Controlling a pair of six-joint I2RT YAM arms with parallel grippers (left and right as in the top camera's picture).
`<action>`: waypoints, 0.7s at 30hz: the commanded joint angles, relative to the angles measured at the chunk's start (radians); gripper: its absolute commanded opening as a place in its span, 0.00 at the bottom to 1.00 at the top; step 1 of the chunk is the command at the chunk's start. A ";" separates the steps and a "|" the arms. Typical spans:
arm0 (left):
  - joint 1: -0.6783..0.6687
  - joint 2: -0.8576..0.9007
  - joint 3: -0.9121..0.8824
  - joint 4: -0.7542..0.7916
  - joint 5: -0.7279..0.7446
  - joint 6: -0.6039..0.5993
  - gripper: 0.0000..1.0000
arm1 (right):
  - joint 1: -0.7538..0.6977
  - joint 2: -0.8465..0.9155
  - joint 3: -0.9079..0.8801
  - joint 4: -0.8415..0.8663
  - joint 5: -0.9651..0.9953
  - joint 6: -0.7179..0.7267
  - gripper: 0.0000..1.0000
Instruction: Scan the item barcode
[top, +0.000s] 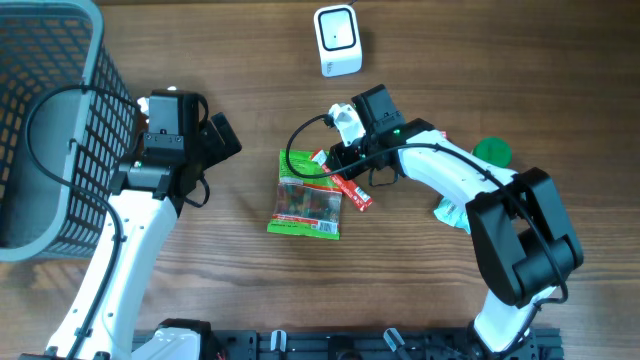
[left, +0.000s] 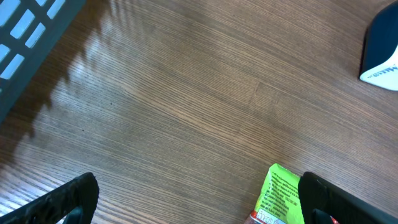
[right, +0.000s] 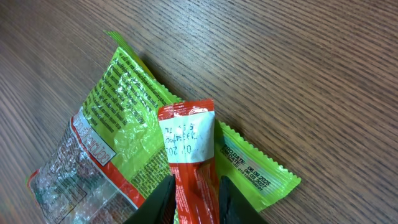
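Right claw (right: 194, 199) is about to pinch the red stick (right: 186, 143) over the bag (right: 118, 99); I should lift it clear, then turn its barcode toward the scanner (top: 337, 40). Left claw (left: 196, 202) stands wide.

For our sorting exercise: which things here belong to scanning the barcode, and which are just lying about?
Job in hand: red packet, right pincer closing in on it, white scanner.
Lying about: green snack bag, grey basket, green round object.
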 joint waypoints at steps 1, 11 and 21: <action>0.006 0.001 0.008 0.001 -0.010 0.002 1.00 | 0.003 0.028 -0.010 0.002 -0.026 -0.010 0.24; 0.006 0.001 0.008 0.001 -0.010 0.002 1.00 | 0.021 0.038 0.004 -0.037 -0.129 0.122 0.18; 0.006 0.001 0.008 0.001 -0.010 0.002 1.00 | 0.054 -0.013 0.004 -0.027 -0.084 0.268 0.20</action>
